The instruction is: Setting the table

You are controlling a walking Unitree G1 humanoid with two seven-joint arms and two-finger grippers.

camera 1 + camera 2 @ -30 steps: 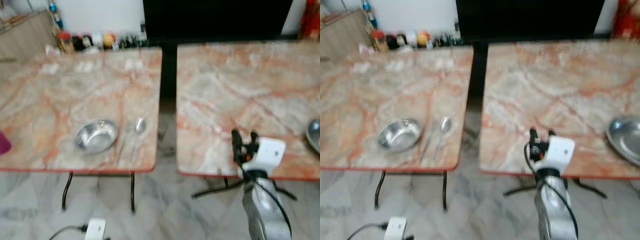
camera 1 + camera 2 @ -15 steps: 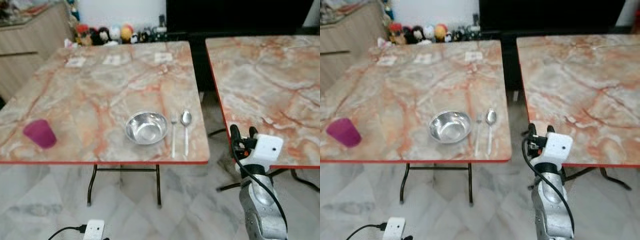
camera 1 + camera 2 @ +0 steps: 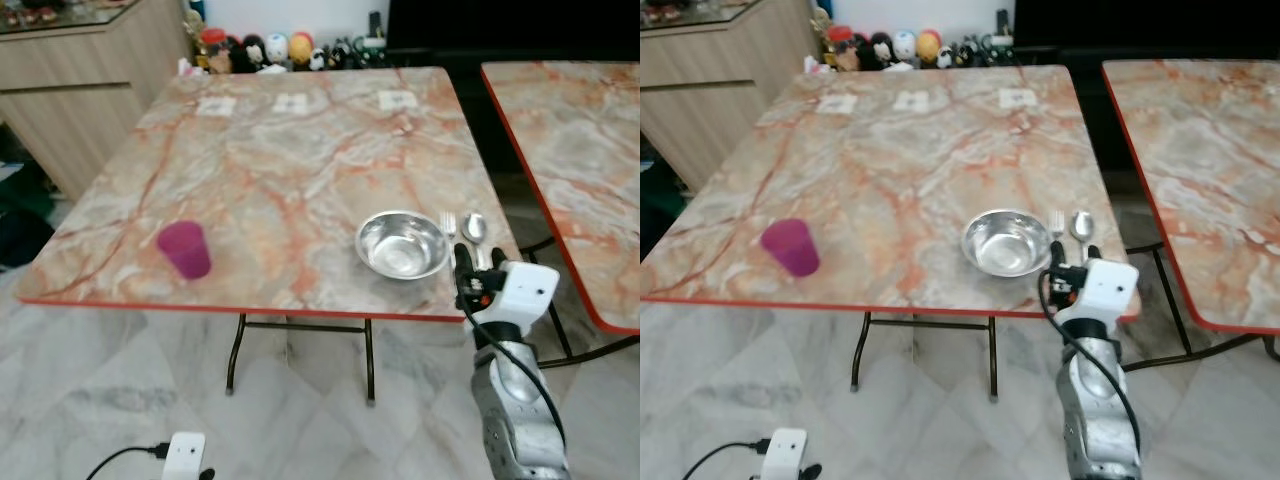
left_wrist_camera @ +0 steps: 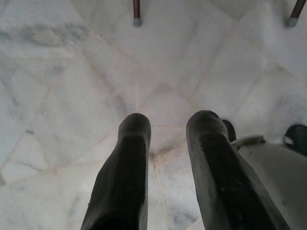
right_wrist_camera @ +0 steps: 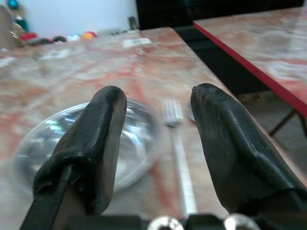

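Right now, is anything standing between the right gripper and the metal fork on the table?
Nothing visible does. The right gripper hovers at the near table edge with its fingers apart, and the silver metal fork lies straight ahead between the round steel bowl and the spoon.

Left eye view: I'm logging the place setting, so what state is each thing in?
Steel bowl: upright on the table, looks empty.
Fork: lying flat beside the bowl.
Spoon: lying flat beside the fork.
Purple cup: upright, apart from the bowl.
Right claw: open, empty, at the table edge near the fork.
Left claw: open, empty, pointing at the floor.
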